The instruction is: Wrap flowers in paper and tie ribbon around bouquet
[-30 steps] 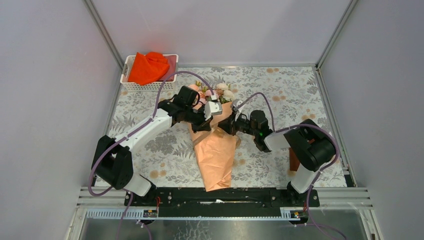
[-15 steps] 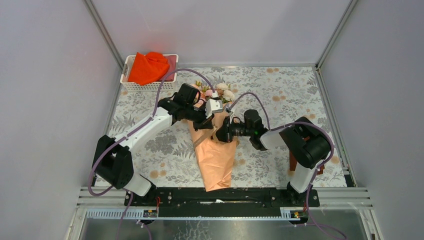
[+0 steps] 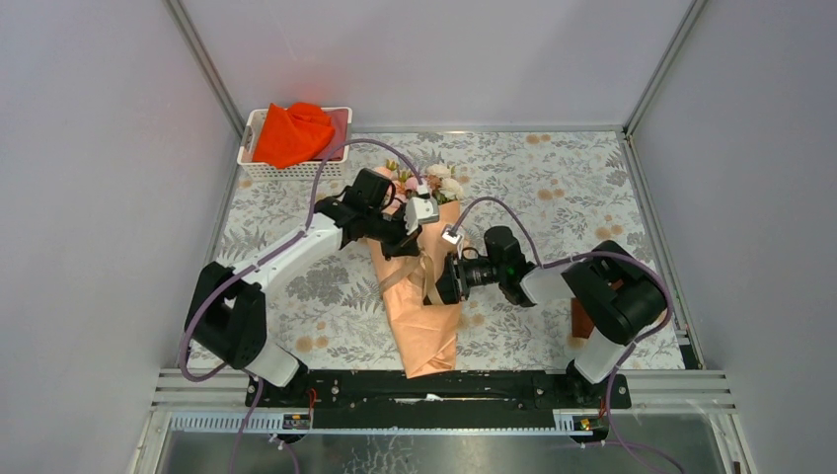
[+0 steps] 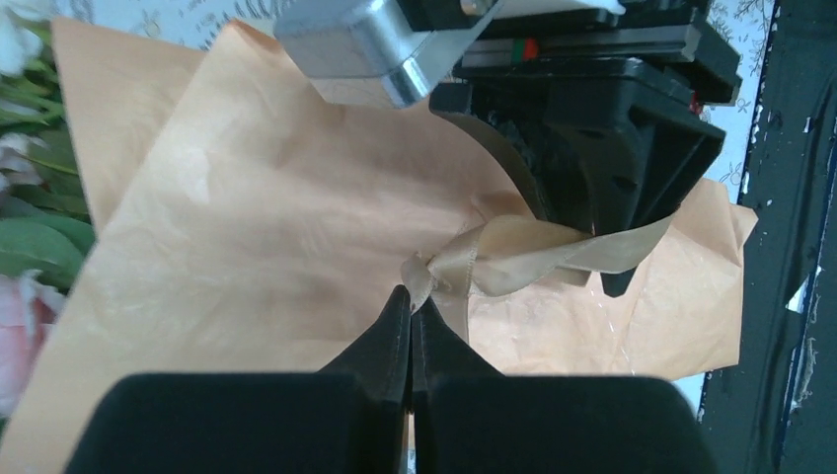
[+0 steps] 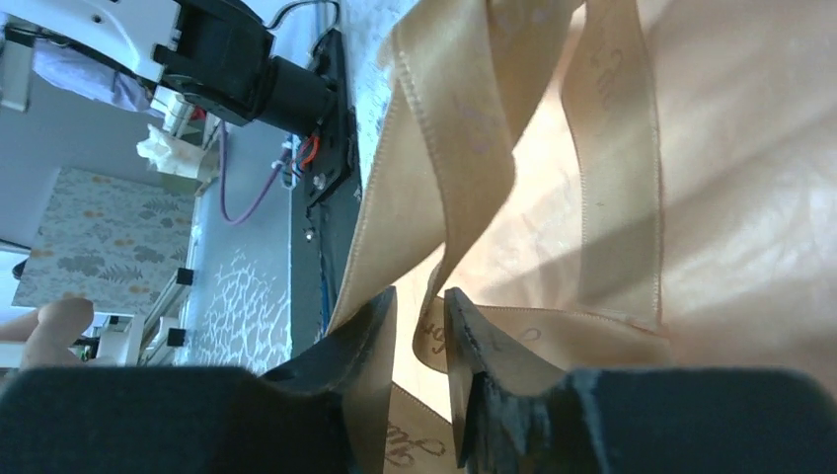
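Note:
The bouquet [image 3: 422,316] lies on the mat as a peach paper [image 4: 247,217] cone. Its flowers [image 3: 439,184] point to the far side. A tan ribbon [image 4: 513,259] is knotted across the cone and shows in the top view as loops [image 3: 426,275]. My left gripper [image 4: 412,293] is shut, pinching the ribbon right at the knot, and sits over the cone's upper part [image 3: 402,245]. My right gripper [image 5: 419,294] comes in from the right at mid-cone [image 3: 446,281]. Its jaws stand slightly apart, and a strand of ribbon [image 5: 464,148] hangs loose in the gap.
A white basket [image 3: 247,150] holding a bright orange-red cloth [image 3: 293,132] stands at the far left corner. A grey leaf-patterned mat [image 3: 572,188] covers the table. A small brown object [image 3: 579,318] lies by the right arm's base. Grey walls enclose three sides.
My right gripper has moved nearer along the cone, closed briefly, then loosened its jaws. Ribbon loops now show on the paper. The left gripper has stayed in place, shut.

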Motion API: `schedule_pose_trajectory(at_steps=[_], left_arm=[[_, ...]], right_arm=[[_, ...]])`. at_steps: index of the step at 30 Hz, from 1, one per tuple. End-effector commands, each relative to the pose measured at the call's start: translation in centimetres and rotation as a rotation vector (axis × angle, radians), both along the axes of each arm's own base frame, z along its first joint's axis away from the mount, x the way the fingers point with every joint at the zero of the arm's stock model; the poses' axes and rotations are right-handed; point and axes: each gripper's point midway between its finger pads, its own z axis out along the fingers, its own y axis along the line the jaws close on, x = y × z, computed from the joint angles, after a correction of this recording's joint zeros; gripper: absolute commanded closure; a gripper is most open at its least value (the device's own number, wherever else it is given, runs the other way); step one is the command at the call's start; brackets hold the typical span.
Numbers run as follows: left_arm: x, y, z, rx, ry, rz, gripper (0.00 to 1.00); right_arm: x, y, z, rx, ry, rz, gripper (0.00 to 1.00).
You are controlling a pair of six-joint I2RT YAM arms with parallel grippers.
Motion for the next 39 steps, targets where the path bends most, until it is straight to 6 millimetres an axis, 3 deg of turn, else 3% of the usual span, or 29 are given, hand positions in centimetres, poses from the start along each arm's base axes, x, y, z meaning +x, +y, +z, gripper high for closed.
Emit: schedule_pose_trajectory(at_steps=[1, 4, 10, 16, 20, 22, 25, 28, 33, 39], left_arm=[[1.1, -0.4, -1.9, -0.014, 0.006, 0.046, 1.0], [1.6, -0.6, -2.8, -0.025, 0.018, 0.083, 1.0], [3.4, -1.6, -3.4, -0.081, 0.014, 0.161, 1.0], [4.4, -1.8, -4.9, -0.068, 0.041, 0.222, 1.0], [4.4, -1.6, -5.4, -0.056, 0.05, 0.236, 1.0], [4.4, -1.6, -5.5, -0.057, 0.052, 0.236, 1.0], [4.4, -1.5, -5.4, -0.054, 0.046, 0.235, 1.0], [4.4, -1.5, -5.3, -0.053, 0.042, 0.237, 1.0], [4.3, -1.3, -5.5, -0.041, 0.039, 0.23, 1.0], [4.2, -1.1, -5.7, -0.03, 0.041, 0.229, 1.0]], right_arm=[[1.3, -0.5, -0.4, -0.161, -0.016, -0.046, 0.62], [3.2, -3.2, -2.5, -0.433, -0.065, -0.112, 0.54], [7.2, -7.5, -2.4, -0.6, -0.009, -0.333, 0.47], [10.5, -10.6, -1.2, -0.709, -0.044, -0.536, 0.48], [12.0, -13.9, 0.5, -0.796, -0.104, -0.757, 0.49], [11.0, -12.8, 1.9, -0.743, -0.179, -0.747, 0.5], [8.3, -7.8, 3.8, -0.515, -0.27, -0.615, 0.49], [6.2, -5.6, 2.8, -0.45, -0.281, -0.551, 0.45], [6.3, -2.9, 2.0, -0.428, -0.313, -0.477, 0.42], [6.4, -1.6, -0.1, -0.469, -0.278, -0.407, 0.47]])
